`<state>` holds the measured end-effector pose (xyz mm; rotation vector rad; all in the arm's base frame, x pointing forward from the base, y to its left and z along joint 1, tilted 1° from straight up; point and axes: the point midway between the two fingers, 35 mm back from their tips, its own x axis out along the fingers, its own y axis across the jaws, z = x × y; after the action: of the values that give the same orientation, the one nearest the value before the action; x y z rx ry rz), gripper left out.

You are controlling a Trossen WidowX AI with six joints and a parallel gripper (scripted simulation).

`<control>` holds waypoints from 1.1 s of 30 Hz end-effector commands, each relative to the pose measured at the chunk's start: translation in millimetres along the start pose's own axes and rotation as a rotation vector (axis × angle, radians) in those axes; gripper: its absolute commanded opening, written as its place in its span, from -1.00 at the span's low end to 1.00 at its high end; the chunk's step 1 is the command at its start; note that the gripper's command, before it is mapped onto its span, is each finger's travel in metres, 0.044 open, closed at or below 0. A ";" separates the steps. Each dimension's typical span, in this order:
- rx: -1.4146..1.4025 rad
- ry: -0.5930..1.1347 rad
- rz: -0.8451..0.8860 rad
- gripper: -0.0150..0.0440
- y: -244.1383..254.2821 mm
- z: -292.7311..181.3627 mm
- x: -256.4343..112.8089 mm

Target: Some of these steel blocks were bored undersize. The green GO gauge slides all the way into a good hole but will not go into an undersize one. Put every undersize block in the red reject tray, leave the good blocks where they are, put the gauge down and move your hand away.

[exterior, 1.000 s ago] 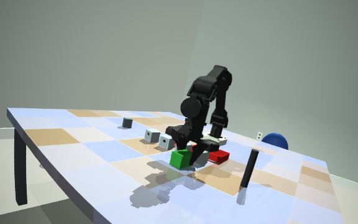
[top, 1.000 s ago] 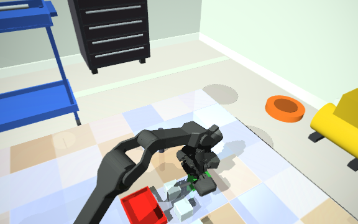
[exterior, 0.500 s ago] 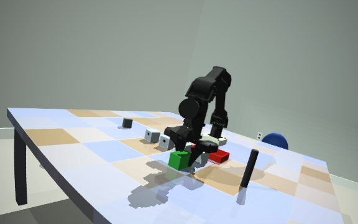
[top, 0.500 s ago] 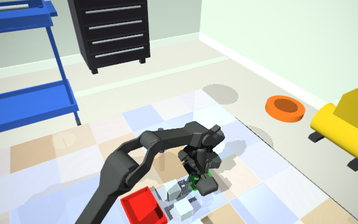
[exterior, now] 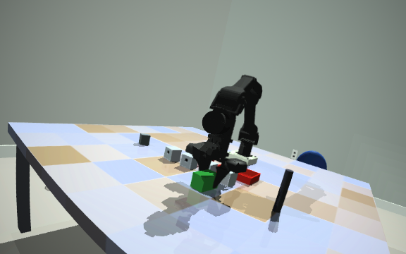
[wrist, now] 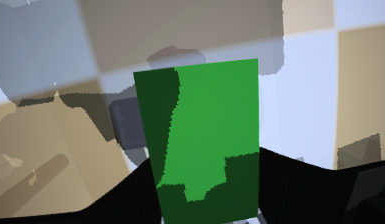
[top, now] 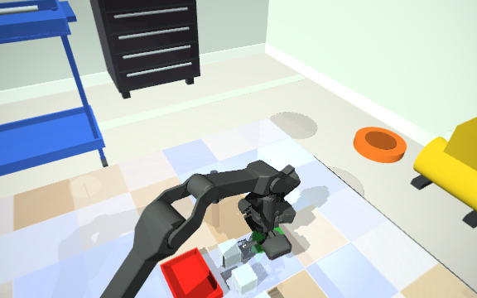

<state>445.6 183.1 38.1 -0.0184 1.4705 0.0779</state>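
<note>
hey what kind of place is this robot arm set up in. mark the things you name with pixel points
Probably a workshop: a black drawer cabinet (top: 151, 50), a blue shelf cart (top: 79, 79) and a yellow tank-shaped machine (top: 454, 178) stand around the table.

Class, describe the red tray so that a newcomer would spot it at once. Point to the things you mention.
Find the black arm (top: 200, 186) (exterior: 236, 99) bending over the checkered table (top: 40, 244) (exterior: 111, 215). Beside the pale steel blocks (top: 244, 279) (exterior: 173, 154) sits a shallow, open-topped tray (top: 189, 271) (exterior: 248, 177) with low walls. It is the only red thing there; the blocks are pale and the gauge (top: 257, 242) (exterior: 203, 181) (wrist: 213, 115) is green.
</note>
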 end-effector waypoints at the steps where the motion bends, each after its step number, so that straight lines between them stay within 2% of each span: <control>1: -0.003 -0.009 0.000 -0.49 0.1 2.4 -19.2; 5: 0.000 0.021 -0.007 -0.49 -1.3 -1.7 -35.1; 20: 0.001 0.036 -0.012 -0.49 -1.8 -3.5 -27.6; 24: -0.001 0.040 -0.014 -0.49 -4.3 -3.1 -35.1; 33: -0.139 0.056 -0.010 -0.49 -126.5 6.0 -69.5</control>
<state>449.3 99.8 82.7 -0.1274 1.5423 0.1513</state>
